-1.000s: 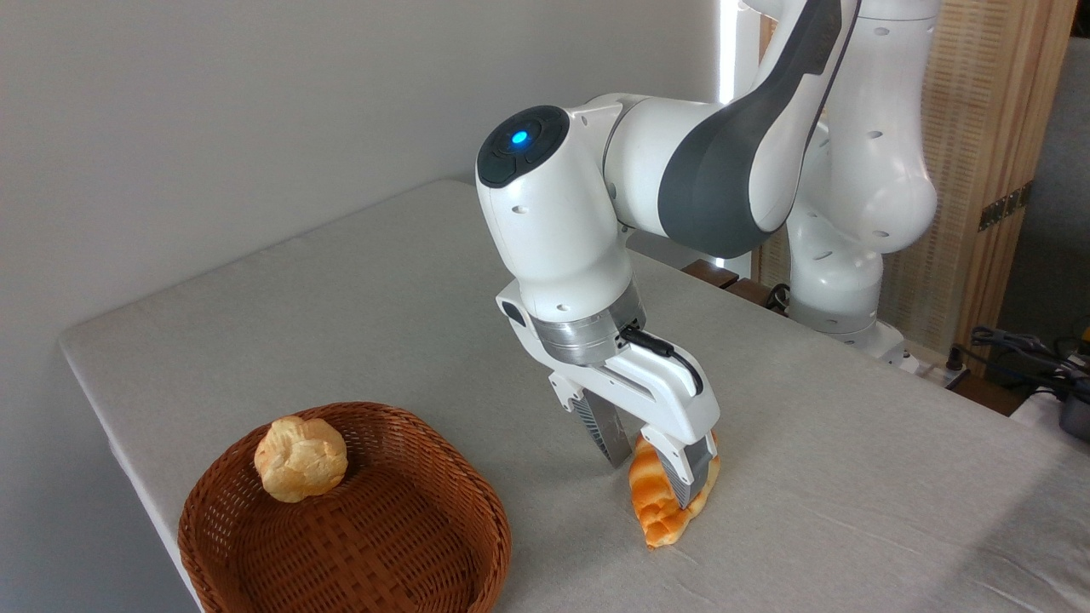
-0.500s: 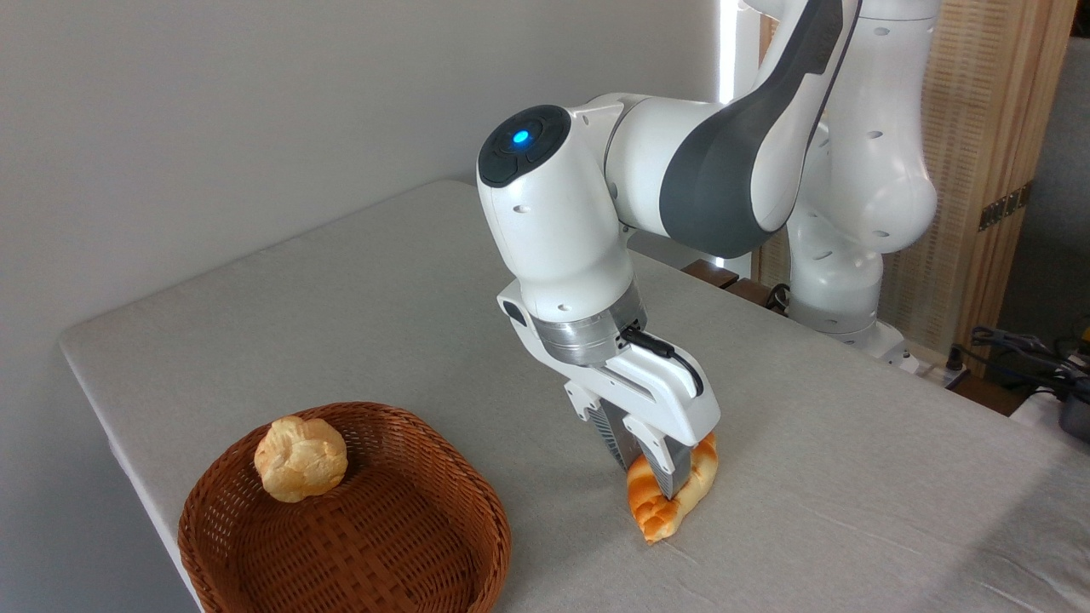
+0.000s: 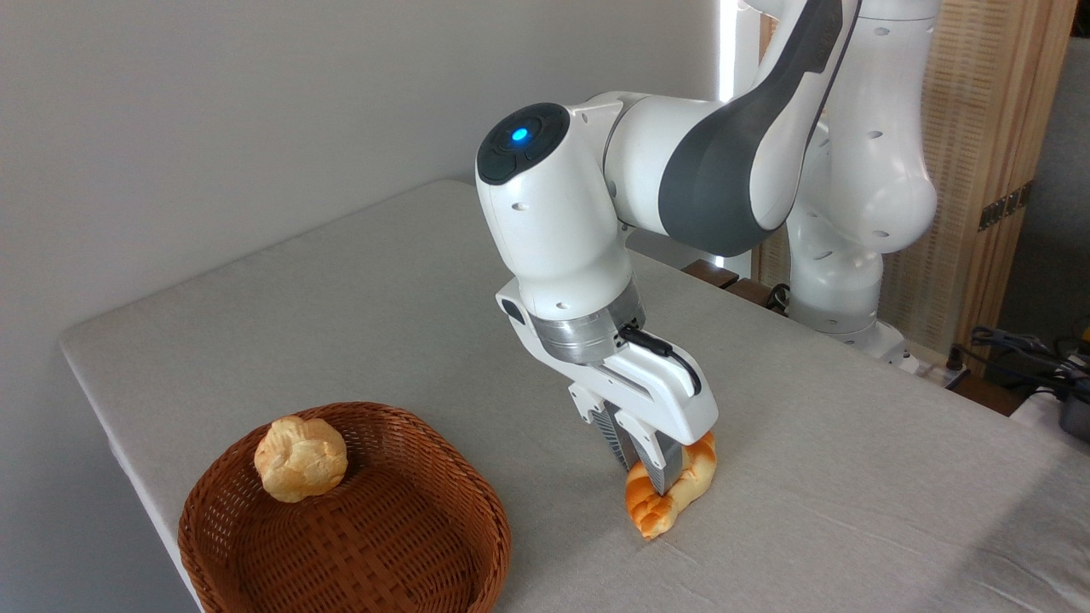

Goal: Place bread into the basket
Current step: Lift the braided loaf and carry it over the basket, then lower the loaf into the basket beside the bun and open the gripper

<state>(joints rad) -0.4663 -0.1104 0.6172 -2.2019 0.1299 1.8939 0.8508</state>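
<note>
I have the hand (image 3: 649, 464) pinched narrow across the middle of the bread (image 3: 673, 494), which sits on the desk (image 3: 358, 289) to the right of the basket (image 3: 341, 545) and clear of it. The fingers have closed to a narrow gap where they squeeze the loaf, so I judge it soft and light, foam or some such stand-in, with a glossy skin that could slide under hard pads. A mid-length hold like this one looks right to me: the ends are pointed and offer little to bear on, and a grip off-centre would let the long body swing. I would not squeeze harder; it already gives.

I cannot say whether the underside is just touching the cloth or clear of it (the near tip looks to be at the surface, but the shadow is ambiguous). The far finger is mostly behind the near one and the loaf, so I cannot see how well it seats. The far end of the loaf is partly covered by the hand.

The basket's near rim is cut off by the lower edge of the view. A small pale round bun (image 3: 301, 458) rests against its far-left wall, leaving the right side of the floor free for my drop.
</note>
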